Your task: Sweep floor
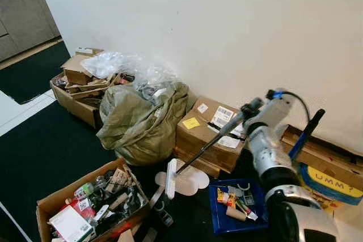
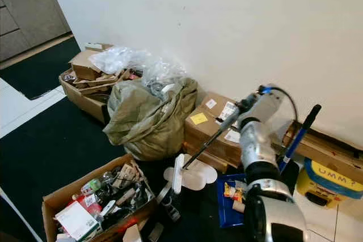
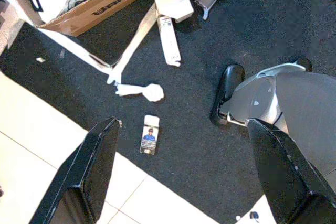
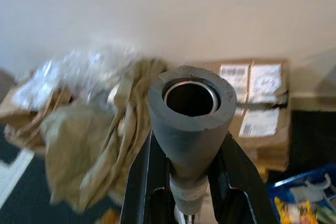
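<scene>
The broom handle [image 4: 191, 129] is held tight between the fingers of the right gripper [image 1: 249, 109], right of the frame's middle. From there the long broom stick [image 1: 207, 143] slants down toward the lower left, to the white broom head [image 1: 171, 178] on the dark carpet [image 1: 39, 157]. The left gripper [image 3: 184, 174] is spread wide and holds nothing. In its wrist view a small card [image 3: 150, 134] and white scraps [image 3: 142, 91] are seen on the carpet.
</scene>
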Available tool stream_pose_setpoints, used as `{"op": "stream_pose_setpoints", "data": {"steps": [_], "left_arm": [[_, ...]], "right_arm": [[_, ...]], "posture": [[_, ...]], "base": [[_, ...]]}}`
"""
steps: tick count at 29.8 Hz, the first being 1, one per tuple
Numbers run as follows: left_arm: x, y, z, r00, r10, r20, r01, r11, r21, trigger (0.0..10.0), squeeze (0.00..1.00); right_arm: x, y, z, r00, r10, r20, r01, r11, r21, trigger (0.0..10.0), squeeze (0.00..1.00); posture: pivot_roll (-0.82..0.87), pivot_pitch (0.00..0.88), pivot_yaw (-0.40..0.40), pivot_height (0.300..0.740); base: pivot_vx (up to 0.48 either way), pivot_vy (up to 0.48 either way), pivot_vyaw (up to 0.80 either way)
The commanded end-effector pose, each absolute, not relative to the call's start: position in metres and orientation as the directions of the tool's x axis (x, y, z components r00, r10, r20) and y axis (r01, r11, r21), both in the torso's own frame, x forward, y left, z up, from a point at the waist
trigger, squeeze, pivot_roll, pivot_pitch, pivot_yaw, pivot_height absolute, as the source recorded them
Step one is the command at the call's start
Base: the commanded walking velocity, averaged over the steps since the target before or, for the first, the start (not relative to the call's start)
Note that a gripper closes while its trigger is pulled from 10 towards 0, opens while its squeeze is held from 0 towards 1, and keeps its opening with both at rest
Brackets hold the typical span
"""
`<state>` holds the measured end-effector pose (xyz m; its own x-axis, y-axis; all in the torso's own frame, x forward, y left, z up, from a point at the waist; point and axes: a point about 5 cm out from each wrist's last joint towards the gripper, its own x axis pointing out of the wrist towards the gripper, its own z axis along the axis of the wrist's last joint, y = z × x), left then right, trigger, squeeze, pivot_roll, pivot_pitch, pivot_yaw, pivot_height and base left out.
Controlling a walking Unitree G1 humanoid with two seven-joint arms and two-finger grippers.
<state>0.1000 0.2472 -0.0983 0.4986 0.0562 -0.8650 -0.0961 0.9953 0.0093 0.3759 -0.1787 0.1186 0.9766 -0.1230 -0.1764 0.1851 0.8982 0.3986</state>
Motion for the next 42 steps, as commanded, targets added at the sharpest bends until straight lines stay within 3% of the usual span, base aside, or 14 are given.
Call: {"op": "stream_pose_setpoints", "data": {"steps": [1,23,32,42], "left_arm": [[0.094,0.251,-0.099,0.482,0.063,-0.874,-0.092,0.996,0.021,10.0,0.0],[0.094,0.252,-0.098,0.483,0.061,-0.873,-0.096,0.995,0.017,10.0,0.0],[0.09,0.251,-0.1,0.475,0.064,-0.877,-0.097,0.995,0.02,10.0,0.0],[0.082,0.252,-0.101,0.465,0.066,-0.883,-0.096,0.995,0.024,10.0,0.0]], "right_arm": [[0.376,-0.171,0.116,0.978,-0.088,-0.187,0.159,0.899,0.409,10.0,0.0],[0.361,-0.144,0.078,0.937,-0.038,-0.348,0.146,0.946,0.29,10.0,0.0],[0.362,-0.143,0.081,0.959,0.007,-0.283,0.126,0.884,0.451,10.0,0.0],[0.374,-0.145,0.105,0.979,-0.01,-0.201,0.105,0.879,0.465,10.0,0.0]], "posture": [[-0.01,0.068,0.01,0.74],[0.0,0.082,0.006,0.74],[0.02,0.089,-0.003,0.74],[0.02,0.118,0.004,0.74]], "base": [[0.0,0.0,0.0],[0.0,0.0,0.0],[0.0,0.0,0.0],[0.0,0.0,0.0]]}}
